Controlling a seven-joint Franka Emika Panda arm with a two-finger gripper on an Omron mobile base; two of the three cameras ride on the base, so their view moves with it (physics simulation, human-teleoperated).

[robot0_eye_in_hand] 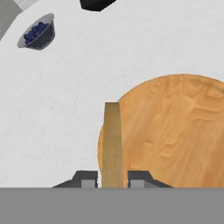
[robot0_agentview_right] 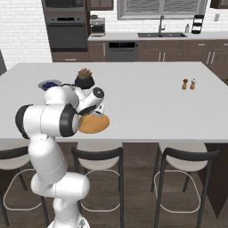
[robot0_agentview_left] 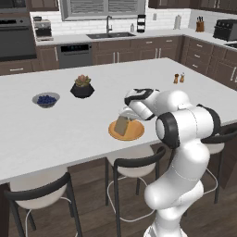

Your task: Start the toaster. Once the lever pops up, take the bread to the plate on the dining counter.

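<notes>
Standing edge-on between the jaws, the bread (robot0_eye_in_hand: 112,144) overhangs the plate (robot0_eye_in_hand: 175,131).

left base view: behind-left of the jaws, looking forward-down.
right base view: behind-right, sharing the dining counter (robot0_agentview_left: 69,134) ahead.
hand view: close, along the jaws.

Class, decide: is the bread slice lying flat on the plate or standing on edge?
On edge. The bread shows its thin side, pinched between the claw fingertips above the plate.
</notes>
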